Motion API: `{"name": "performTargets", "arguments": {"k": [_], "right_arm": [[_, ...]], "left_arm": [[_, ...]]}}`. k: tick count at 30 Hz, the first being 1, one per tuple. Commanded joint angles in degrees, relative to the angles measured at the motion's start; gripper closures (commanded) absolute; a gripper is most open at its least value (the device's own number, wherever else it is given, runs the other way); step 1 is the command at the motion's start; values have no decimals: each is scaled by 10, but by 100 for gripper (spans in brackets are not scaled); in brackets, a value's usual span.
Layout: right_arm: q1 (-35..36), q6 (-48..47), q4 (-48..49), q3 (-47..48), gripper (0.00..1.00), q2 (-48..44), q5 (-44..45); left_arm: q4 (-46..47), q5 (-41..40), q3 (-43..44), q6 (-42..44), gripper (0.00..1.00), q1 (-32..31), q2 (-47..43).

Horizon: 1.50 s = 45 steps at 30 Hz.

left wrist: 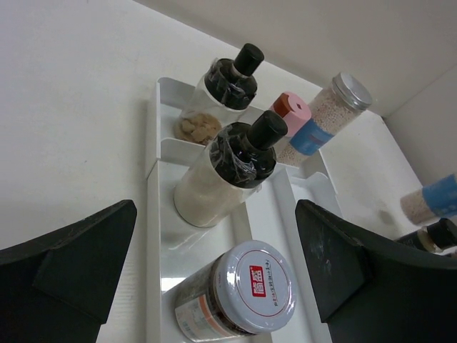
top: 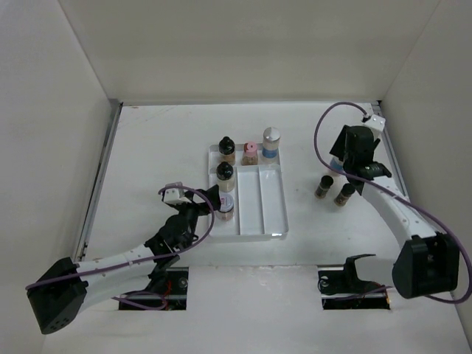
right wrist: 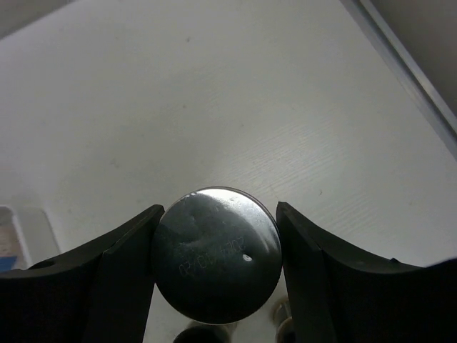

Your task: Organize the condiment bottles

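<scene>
Five bottles stand in the tray (top: 274, 221) at the table's centre, top view. Along its 12 o'clock edge, from 9 to 3 o'clock: far black-cap bottle (top: 226, 150), pink-cap bottle (top: 250, 153), silver-cap bottle (top: 272, 141). Down the 9 o'clock column, toward 6 o'clock: near black-cap bottle (top: 225, 177), then the white-lidded jar (top: 226, 205).

Left gripper (top: 209, 200) sits just at 9 o'clock of the jar. Its jaws are spread wide and hold nothing. In the left wrist view the jar lies ahead of the fingers (left wrist: 78, 257), untouched.

Right gripper (right wrist: 219, 209) is at 3 o'clock of the tray, well apart from it. Its jaws are clenched on the round silver cap of the held bottle (right wrist: 216, 257), with a finger pressed against each side. A blue label shows on this bottle in the top view. Whether its base rests on the table cannot be told.

Two more bottles stand on the table just at 6 o'clock of the right gripper: left brown bottle (top: 323, 186) and right brown bottle (top: 344, 194), close together, both upright.
</scene>
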Motion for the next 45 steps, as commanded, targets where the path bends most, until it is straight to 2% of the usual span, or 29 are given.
{"name": "performTargets", "arguments": {"k": [1, 8, 14, 22, 30, 32, 36, 40, 42, 45], "right_arm": [[57, -16, 36, 74, 55, -69, 22], [241, 9, 49, 72, 56, -74, -13], [367, 14, 139, 106, 55, 25, -25], [387, -11, 178, 171, 55, 161, -27], [377, -38, 227, 151, 53, 223, -20], [377, -40, 232, 145, 47, 237, -7], [387, -44, 238, 132, 23, 229, 21], [387, -36, 221, 105, 4, 160, 25], [380, -16, 216, 66, 0, 96, 22], [351, 2, 194, -7, 0, -8, 25]], "left_arm": [[42, -18, -9, -9, 4, 5, -5], [41, -35, -19, -39, 3, 29, 6], [44, -37, -23, -47, 2, 32, 7], [46, -37, -27, -49, 1, 37, 3], [46, -37, -21, -50, 1, 40, 20], [46, -35, -21, -51, 1, 42, 24], [50, -32, -19, -51, 1, 42, 36], [50, -30, -16, -51, 1, 42, 42], [50, -30, -16, -51, 1, 42, 39], [50, -30, -18, -51, 1, 42, 33]]}}
